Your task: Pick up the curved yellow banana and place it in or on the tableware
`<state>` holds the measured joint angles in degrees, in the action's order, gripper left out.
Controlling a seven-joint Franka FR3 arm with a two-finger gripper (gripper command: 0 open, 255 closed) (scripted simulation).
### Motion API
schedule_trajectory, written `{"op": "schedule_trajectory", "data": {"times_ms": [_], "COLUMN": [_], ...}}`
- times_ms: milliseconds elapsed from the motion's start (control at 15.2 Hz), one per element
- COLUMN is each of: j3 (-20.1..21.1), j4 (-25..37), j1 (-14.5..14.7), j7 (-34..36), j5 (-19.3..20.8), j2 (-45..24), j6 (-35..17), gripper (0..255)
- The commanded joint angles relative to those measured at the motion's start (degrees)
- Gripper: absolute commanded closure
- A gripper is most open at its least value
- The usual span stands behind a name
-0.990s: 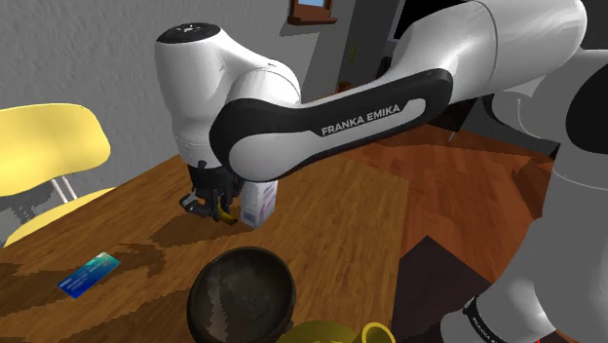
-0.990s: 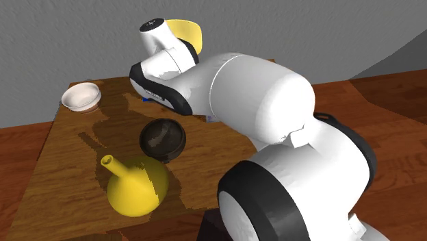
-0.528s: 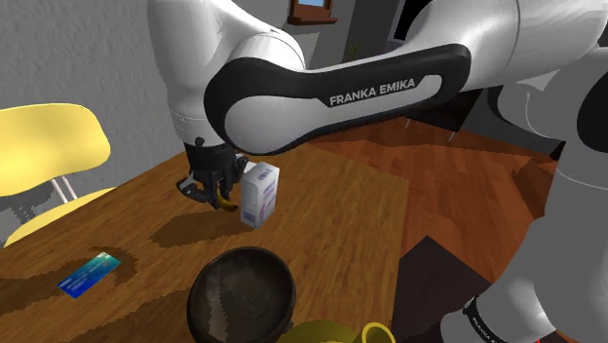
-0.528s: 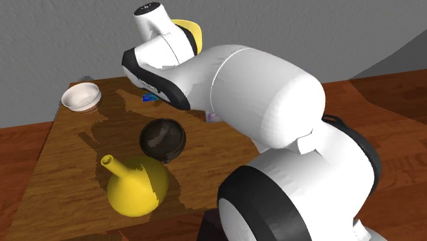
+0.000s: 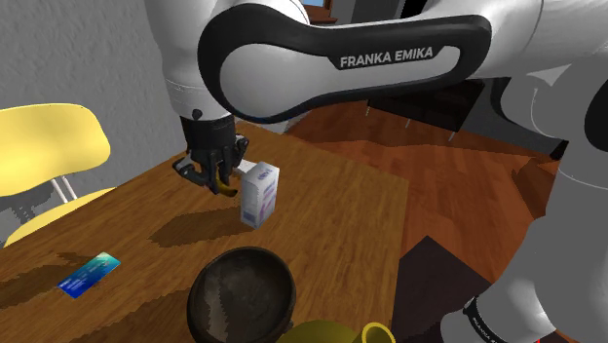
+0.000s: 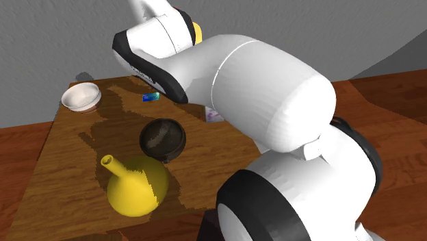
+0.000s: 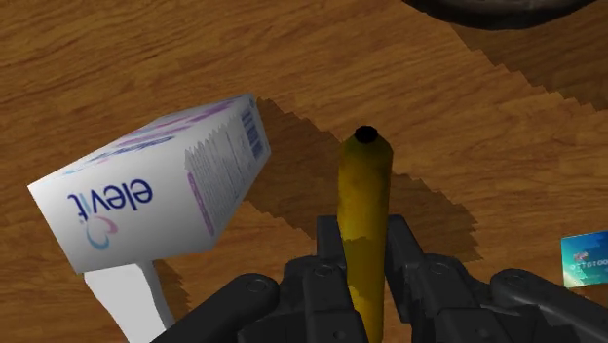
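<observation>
The yellow banana (image 7: 362,209) stands between my black fingers (image 7: 330,251), gripped along its lower half, its dark tip pointing away from the hand. My gripper (image 5: 216,175) is shut on it and hangs above the wooden table (image 5: 322,224), just beside the white "elevit" box (image 5: 259,193). The banana (image 5: 226,183) shows as a yellow-brown sliver under the fingers. A dark round bowl (image 5: 242,295) sits nearer the stand, its dark rim (image 7: 507,10) beyond the banana's tip. A white bowl (image 6: 81,96) rests at the table's far corner in the second exterior view.
A yellow long-necked jug (image 6: 137,185) stands close to the dark bowl (image 6: 163,139). A blue card (image 5: 89,274) lies flat on the table. A yellow chair (image 5: 39,146) stands past the table's edge at the shoulder view's left. The box (image 7: 156,190) is close beside the hand.
My gripper has risen off the table with the banana clasped in it, and the arm has lifted. The box, bowls and jug stay where they were.
</observation>
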<state>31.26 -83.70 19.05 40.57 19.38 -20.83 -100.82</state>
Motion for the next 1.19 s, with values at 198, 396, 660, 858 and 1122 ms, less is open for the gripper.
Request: {"op": "schedule_trajectory", "data": {"times_ms": [198, 396, 660, 858, 1122], "j3": [1.87, 3.27, 5.17, 6.24, 6.2], "j4": [-7.67, -12.66, -18.07, -21.17, -23.61], "j1": [0.36, 1.01, 2.36, 3.34, 3.37], "j7": [3.11, 5.46, 8.65, 10.65, 11.35], "j5": [-2.56, -4.48, -7.02, -8.27, -7.69], "j2": [5.99, 9.94, 14.57, 16.71, 16.08], "j6": [-1.77, -2.97, -4.03, -5.11, -7.98], "gripper": [255, 255, 255, 255, 255]}}
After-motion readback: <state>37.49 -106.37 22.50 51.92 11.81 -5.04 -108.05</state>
